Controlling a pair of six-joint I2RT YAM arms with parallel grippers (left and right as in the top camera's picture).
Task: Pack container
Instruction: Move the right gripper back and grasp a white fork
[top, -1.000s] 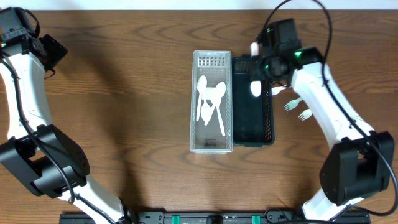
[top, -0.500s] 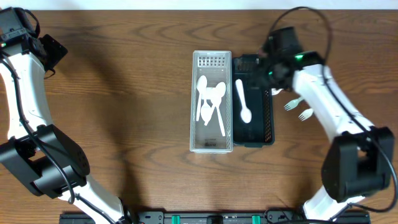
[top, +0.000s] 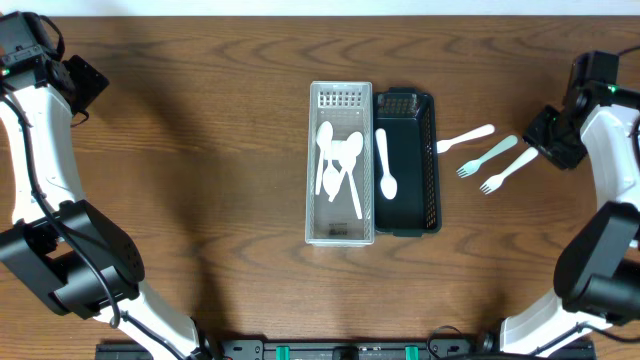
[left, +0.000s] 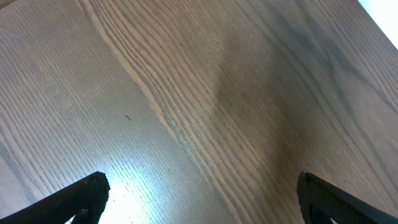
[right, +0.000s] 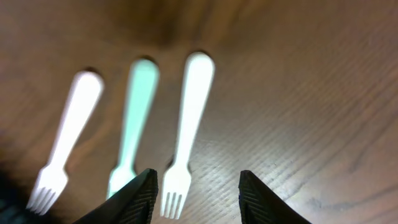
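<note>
A clear tray (top: 341, 97) at the table's middle holds several white spoons (top: 338, 165). A black basket (top: 431, 170) beside it on the right holds one white spoon (top: 386, 166). Three forks lie on the table right of the basket: a white one (top: 466, 139), a pale green one (top: 488, 156) and another white one (top: 508, 170). My right gripper (top: 549, 138) hovers just right of them, open and empty. In the right wrist view the forks (right: 188, 118) lie ahead of the open jaws (right: 199, 198). My left gripper (top: 88, 82) is open at the far left, over bare table (left: 202, 200).
Dark wooden table (top: 200, 200) all around. The table's back edge runs along the top of the overhead view, close to both arms.
The white spoon left my right gripper and now lies in the black basket. The right arm swung right, away from the basket, to beside the forks. The left arm has not moved.
</note>
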